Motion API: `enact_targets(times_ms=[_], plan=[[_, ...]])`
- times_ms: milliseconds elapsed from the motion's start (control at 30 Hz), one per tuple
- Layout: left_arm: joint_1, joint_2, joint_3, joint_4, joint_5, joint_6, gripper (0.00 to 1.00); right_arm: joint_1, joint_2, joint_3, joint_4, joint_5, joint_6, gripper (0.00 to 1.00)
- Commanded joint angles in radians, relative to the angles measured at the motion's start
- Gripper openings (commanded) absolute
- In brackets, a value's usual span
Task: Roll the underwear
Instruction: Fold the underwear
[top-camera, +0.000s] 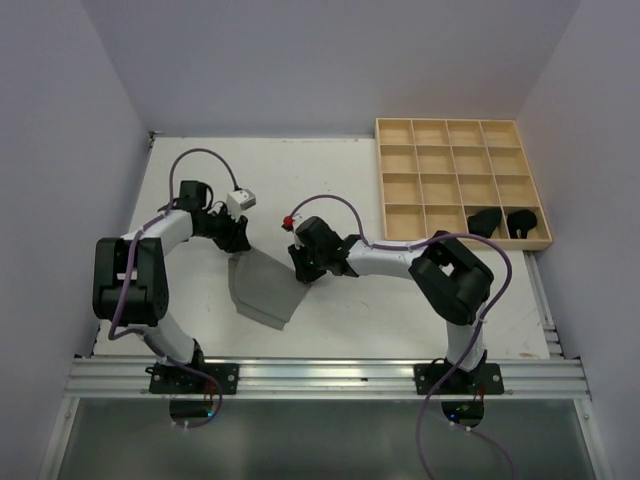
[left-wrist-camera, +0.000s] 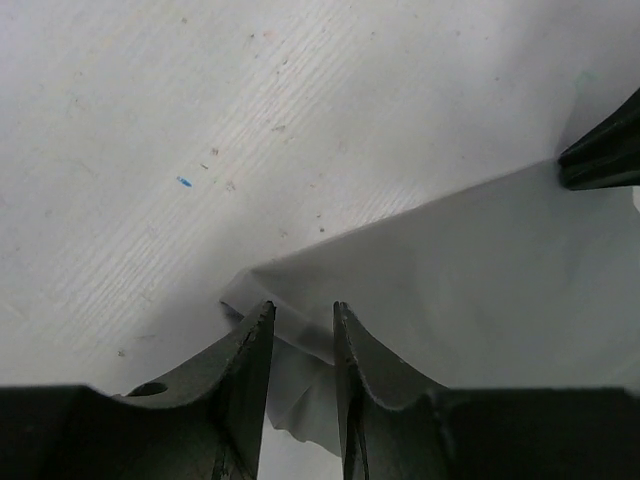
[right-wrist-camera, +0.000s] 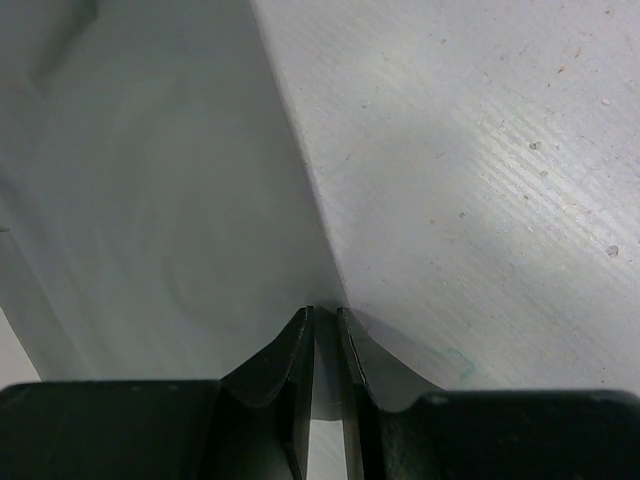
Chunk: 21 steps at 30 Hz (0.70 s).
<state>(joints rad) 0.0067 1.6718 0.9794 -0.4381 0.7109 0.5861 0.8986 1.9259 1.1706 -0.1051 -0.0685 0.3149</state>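
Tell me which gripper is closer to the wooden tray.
Right. The right gripper is at the grey underwear's right corner, left of the tray; the left gripper is farther left.

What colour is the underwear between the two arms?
The underwear is plain grey; the top external view shows it best.

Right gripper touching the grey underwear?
Touching. In the right wrist view, the right gripper pinches the edge of the grey underwear between nearly closed jaws.
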Motion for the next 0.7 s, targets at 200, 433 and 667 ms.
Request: enact_targets(times_ms=[200, 433, 667], plan=[[0.009, 0.014, -0.071, 0.015, -0.228, 0.001, 0.15, 0.005, 0.041, 0.026, -0.053, 0.013, -0.016, 0.18], [0.090, -0.039, -0.077, 0.059, -0.228, -0.017, 0.31, 0.003, 0.081, 0.066, -0.087, 0.015, -0.042, 0.16], [0.164, -0.257, -0.120, 0.052, 0.028, 0.087, 0.45, -0.032, 0.174, 0.171, -0.085, 0.021, -0.102, 0.15]])
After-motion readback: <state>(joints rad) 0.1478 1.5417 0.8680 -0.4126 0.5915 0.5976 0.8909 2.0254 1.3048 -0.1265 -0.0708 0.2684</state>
